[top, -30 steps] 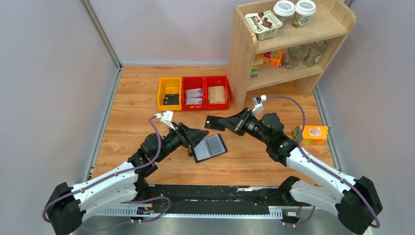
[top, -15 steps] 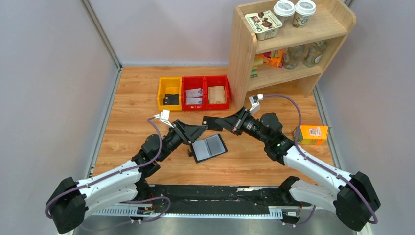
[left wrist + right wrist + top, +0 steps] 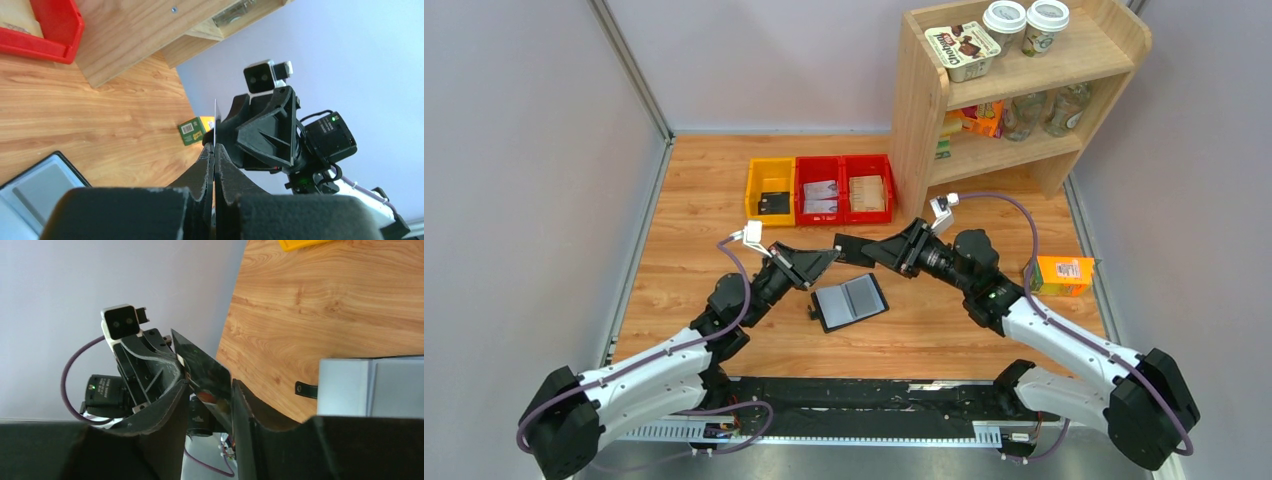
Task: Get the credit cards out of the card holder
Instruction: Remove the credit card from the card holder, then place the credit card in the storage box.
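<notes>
A black credit card hangs in the air between my two grippers, above the table. My left gripper is shut on it; in the left wrist view the credit card shows edge-on, pinched at the left gripper. My right gripper faces it with jaws apart. In the right wrist view the credit card sits in the gap of the open right gripper. The card holder lies open on the table below, grey-blue lining up, strap tab at its left edge.
At the back stand a yellow bin holding black cards and two red bins with printed cards. A wooden shelf stands at the back right. An orange carton lies at the right.
My left gripper has shut on the credit card that the right gripper held out. The right gripper's jaws have come apart. Both grippers have moved only slightly.
</notes>
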`<act>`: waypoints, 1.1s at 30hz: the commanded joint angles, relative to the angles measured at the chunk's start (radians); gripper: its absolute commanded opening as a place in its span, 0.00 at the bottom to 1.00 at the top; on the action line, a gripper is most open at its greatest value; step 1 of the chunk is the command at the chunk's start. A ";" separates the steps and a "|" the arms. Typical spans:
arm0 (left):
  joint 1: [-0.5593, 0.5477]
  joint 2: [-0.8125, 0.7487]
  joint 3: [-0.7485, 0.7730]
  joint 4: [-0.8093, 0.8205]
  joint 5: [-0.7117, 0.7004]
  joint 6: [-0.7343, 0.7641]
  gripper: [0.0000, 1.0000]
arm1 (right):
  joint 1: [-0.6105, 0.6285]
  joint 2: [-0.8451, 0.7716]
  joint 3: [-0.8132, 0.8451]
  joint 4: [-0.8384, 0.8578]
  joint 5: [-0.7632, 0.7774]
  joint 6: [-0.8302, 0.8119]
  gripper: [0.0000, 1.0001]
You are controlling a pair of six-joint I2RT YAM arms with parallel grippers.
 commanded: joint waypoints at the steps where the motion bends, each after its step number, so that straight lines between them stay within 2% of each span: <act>1: 0.049 -0.054 0.007 -0.033 0.000 0.045 0.00 | 0.001 -0.042 0.036 -0.108 0.025 -0.117 0.48; 4: 0.102 -0.125 0.021 -0.157 0.017 0.096 0.00 | -0.001 -0.082 0.058 -0.226 0.085 -0.199 0.72; 6: 0.155 -0.162 0.034 -0.241 0.030 0.132 0.00 | -0.001 -0.097 0.074 -0.309 0.123 -0.254 0.80; 9: 0.269 -0.195 0.059 -0.343 0.063 0.183 0.00 | -0.002 -0.114 0.088 -0.409 0.169 -0.314 0.87; 12: 0.384 -0.184 0.090 -0.427 0.130 0.244 0.00 | -0.004 -0.117 0.091 -0.446 0.177 -0.340 0.90; 17: 0.590 -0.014 0.203 -0.463 0.223 0.334 0.00 | -0.005 -0.105 0.104 -0.484 0.174 -0.381 0.93; 23: 0.670 0.260 0.392 -0.487 0.185 0.502 0.00 | -0.005 -0.105 0.114 -0.492 0.150 -0.404 0.93; 33: 0.721 0.684 0.712 -0.536 0.167 0.624 0.00 | -0.005 -0.119 0.131 -0.529 0.134 -0.461 0.94</act>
